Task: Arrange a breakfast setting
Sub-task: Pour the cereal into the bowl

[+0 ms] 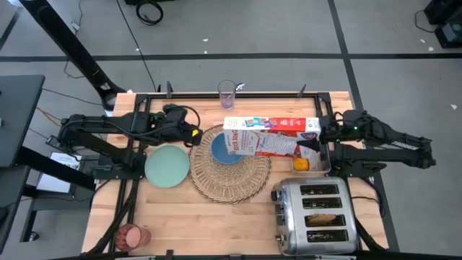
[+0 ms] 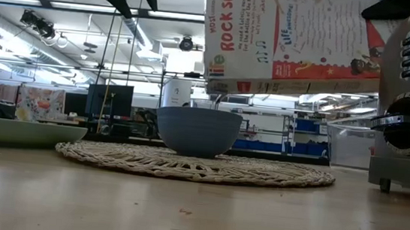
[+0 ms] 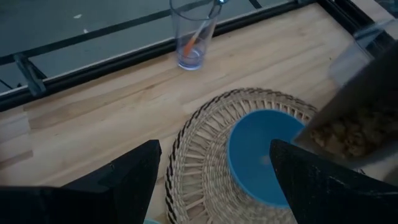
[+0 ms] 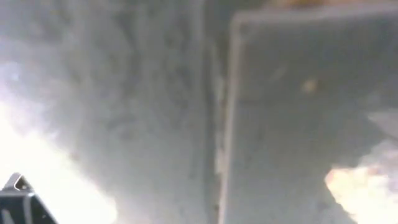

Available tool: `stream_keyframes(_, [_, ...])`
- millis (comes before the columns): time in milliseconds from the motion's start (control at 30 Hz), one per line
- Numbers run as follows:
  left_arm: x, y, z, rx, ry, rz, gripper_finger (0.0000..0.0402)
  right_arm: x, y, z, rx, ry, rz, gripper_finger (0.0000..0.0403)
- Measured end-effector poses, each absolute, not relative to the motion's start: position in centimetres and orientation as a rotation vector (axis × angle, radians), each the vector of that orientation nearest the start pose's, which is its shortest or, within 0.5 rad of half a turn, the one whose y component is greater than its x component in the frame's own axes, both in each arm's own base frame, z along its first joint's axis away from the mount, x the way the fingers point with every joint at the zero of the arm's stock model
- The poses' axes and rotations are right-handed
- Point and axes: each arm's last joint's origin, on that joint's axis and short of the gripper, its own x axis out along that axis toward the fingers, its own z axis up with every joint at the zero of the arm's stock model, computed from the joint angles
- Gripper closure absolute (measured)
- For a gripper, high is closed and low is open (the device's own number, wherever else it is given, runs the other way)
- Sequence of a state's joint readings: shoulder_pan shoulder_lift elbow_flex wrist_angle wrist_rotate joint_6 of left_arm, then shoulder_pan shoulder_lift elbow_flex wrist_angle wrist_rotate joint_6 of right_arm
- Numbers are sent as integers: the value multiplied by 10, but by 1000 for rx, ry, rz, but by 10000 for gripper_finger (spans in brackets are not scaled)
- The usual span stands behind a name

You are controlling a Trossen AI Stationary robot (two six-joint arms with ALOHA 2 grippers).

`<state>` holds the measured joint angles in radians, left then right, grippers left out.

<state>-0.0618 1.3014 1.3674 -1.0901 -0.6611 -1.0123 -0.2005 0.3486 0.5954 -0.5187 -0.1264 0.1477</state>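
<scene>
A small blue bowl (image 1: 219, 149) stands on the round wicker placemat (image 1: 232, 177). My right gripper (image 1: 321, 137) is shut on a cereal box (image 1: 271, 136). The box is tipped over the bowl, and cereal shows in its open end (image 3: 346, 133). My left gripper (image 1: 193, 136) hovers open and empty over the placemat's far left edge (image 3: 186, 134). A mint-green plate (image 1: 167, 166) lies left of the mat. A clear glass (image 1: 227, 92) with an orange-handled spoon (image 3: 188, 42) inside stands at the far edge. A toast slice (image 1: 325, 217) sits in the toaster. My right gripper holds the cereal box at its closed end (image 1: 315, 130), coming level from the table's right side. The box fills the right wrist view and hides the fingers. The box is lifted clear and slants, open end lowest, just above the bowl (image 2: 198, 132).
A chrome toaster (image 1: 315, 213) stands at the near right. A clear tray (image 1: 325, 162) with a round orange thing (image 1: 302, 165) lies beside the box. A pink round thing (image 1: 132, 235) sits at the near left corner. Bare wood lies between plate and near edge.
</scene>
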Motion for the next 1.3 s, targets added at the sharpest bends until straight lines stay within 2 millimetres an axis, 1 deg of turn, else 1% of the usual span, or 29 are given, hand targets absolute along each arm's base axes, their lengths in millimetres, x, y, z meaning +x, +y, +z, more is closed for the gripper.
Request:
stream_keyframes(200, [238,3,356,-531,604,944,91,94,-16,294,165,315,-113,166])
stream_keyframes(333, [237,3,356,-523,612,944,91,98,-17,297,137,382,-122,166])
stream_keyframes(533, [234,2,358,-540,653,878,91,107,-19,309,98,414,-118,166])
stream_keyframes(667, [229,2,363,-560,649,845,91,110,-20,314,72,436,-114,166])
stream_keyframes(833, [227,1,368,-542,652,767,91,114,-20,321,41,474,-102,166])
stream_keyframes(933, [228,0,371,-536,638,717,91,115,-21,329,13,467,-97,166])
stream_keyframes(1167, [231,-1,375,-508,616,660,91,123,-22,337,-43,491,-81,166])
stream_keyframes(1300, [231,-1,375,-506,616,659,91,127,-23,334,-55,517,-71,166])
